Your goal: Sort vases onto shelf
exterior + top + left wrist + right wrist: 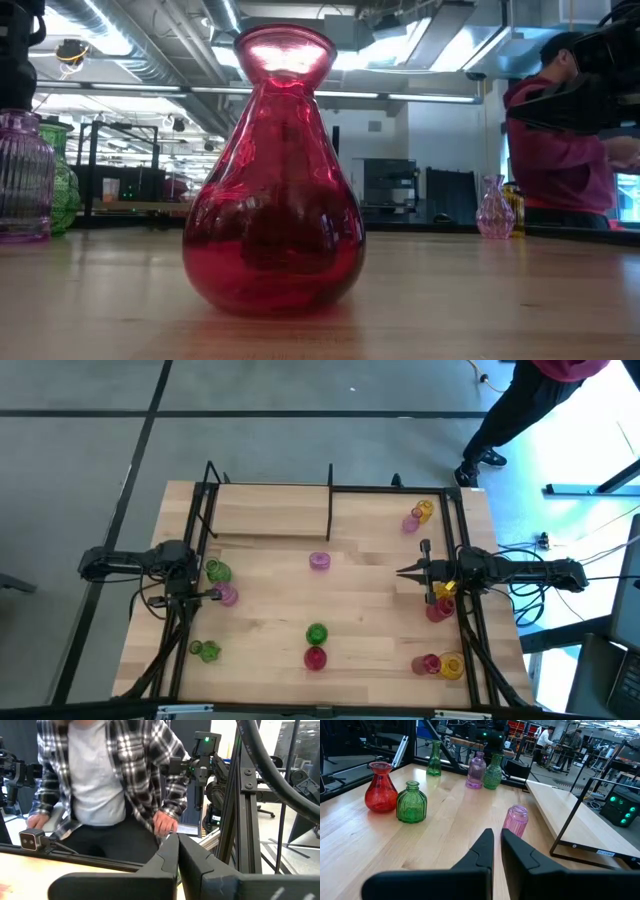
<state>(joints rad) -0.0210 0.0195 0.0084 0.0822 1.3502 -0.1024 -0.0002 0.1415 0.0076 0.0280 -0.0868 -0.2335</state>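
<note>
None of the vases is on the shelf [270, 510] yet, so I'd go for the pink vase [515, 820] mid-tabletop [370, 620]. Right gripper [497, 837] has its fingers pressed together; I'd spread them first, then come in low around its body. It sits just ahead of the fingertips, apart. Left gripper [177, 842] is also pinched closed, empty, parked at the left edge.
</note>
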